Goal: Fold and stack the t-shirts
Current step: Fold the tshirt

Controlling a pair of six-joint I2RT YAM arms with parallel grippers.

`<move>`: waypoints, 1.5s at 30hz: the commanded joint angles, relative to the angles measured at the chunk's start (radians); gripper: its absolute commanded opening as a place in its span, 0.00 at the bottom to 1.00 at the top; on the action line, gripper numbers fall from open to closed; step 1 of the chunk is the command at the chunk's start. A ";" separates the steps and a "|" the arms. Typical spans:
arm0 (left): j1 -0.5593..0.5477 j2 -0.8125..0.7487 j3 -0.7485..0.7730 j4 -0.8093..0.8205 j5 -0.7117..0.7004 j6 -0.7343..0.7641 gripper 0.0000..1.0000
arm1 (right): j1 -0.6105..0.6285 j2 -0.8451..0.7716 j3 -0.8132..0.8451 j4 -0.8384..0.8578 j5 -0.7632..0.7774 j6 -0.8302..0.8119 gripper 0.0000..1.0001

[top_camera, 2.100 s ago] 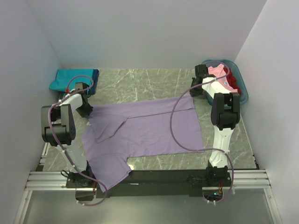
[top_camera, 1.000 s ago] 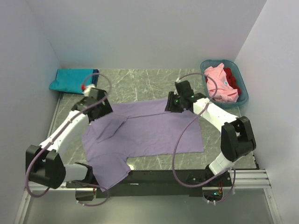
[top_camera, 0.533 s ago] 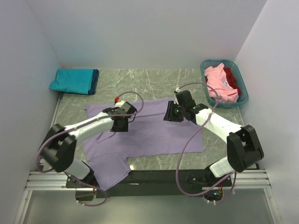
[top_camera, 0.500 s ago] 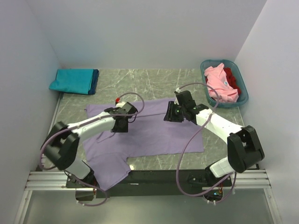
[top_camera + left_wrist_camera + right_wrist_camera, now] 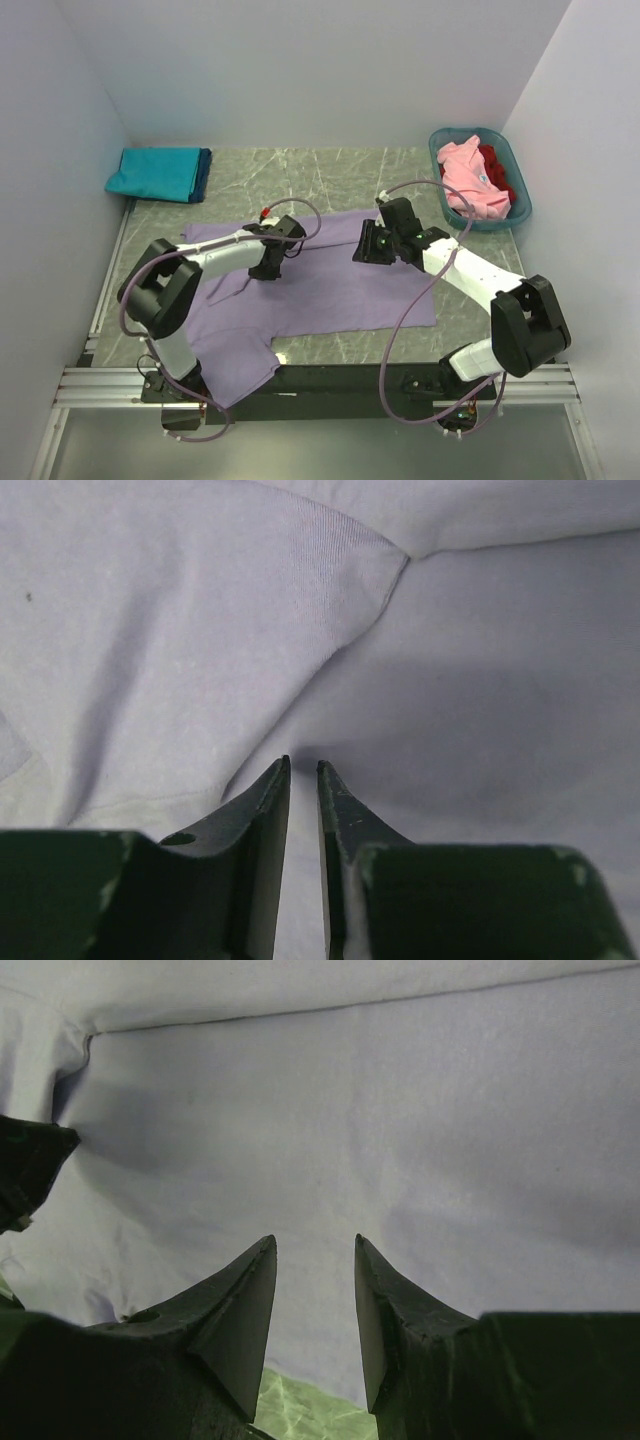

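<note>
The large lavender-purple cloth t-shirt [image 5: 340, 290] lies flat under both pincers. The left gripper [image 5: 303, 767], at a sleeve fold, is nearly pressed together, and I cannot tell if it pinches cloth. The right gripper [image 5: 315, 1243] stands spread.

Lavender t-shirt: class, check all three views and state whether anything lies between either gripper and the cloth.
Nothing visible does. The left gripper and the right gripper both sit low over the lavender t-shirt, with only bare cloth at their fingertips.

Grippers, two: left gripper [image 5: 266, 266], right gripper [image 5: 364, 246]. T-shirts, five: lavender [image 5: 330, 285], teal [image 5: 155, 172], dark blue [image 5: 205, 172], pink [image 5: 466, 185], red [image 5: 500, 170]. Basket [image 5: 497, 224], one.
</note>
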 commanded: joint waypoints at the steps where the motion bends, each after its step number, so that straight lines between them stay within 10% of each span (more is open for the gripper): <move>1: -0.001 0.041 0.032 0.002 -0.031 0.022 0.23 | -0.002 -0.015 0.010 0.020 0.016 0.001 0.44; 26: 0.122 0.028 0.071 -0.033 -0.211 0.118 0.26 | -0.005 0.028 0.014 0.021 -0.022 -0.010 0.42; 45: 0.217 0.114 0.207 -0.012 -0.272 0.178 0.48 | 0.000 0.034 0.008 0.035 -0.071 -0.024 0.41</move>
